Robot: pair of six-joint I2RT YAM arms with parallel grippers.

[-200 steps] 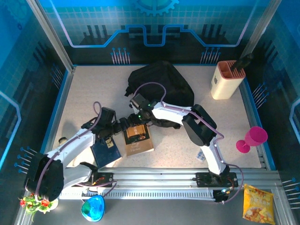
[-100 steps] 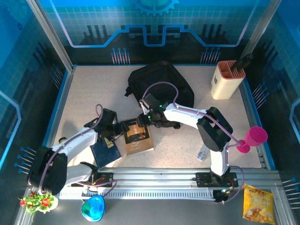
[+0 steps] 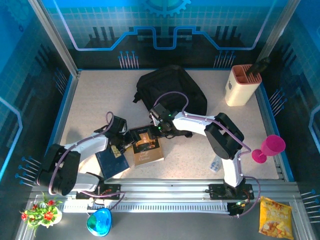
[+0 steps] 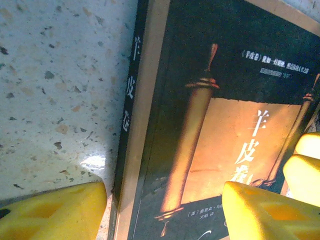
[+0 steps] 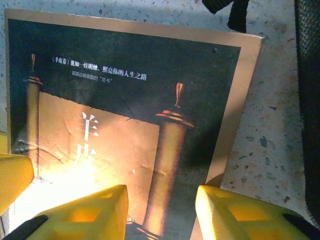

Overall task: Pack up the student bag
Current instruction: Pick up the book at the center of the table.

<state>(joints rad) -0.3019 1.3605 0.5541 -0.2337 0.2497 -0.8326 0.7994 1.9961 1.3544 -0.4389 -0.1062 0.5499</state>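
Black bag [image 3: 172, 90] at table [image 3: 90, 100] back-centre, just behind book [image 3: 148, 154] | left gripper [image 4: 160, 210] part open astride book's edge, empty | right gripper [image 5: 160, 205] part open over cover, empty | tip: work one finger under the edge, pinch firmly, lift level.

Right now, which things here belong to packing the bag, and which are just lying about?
For the job: large black fabric backpack; brown paperback with a scroll cover; dark blue book.
Lying about: beige knife block; pink plastic goblet; yellow snack packet.
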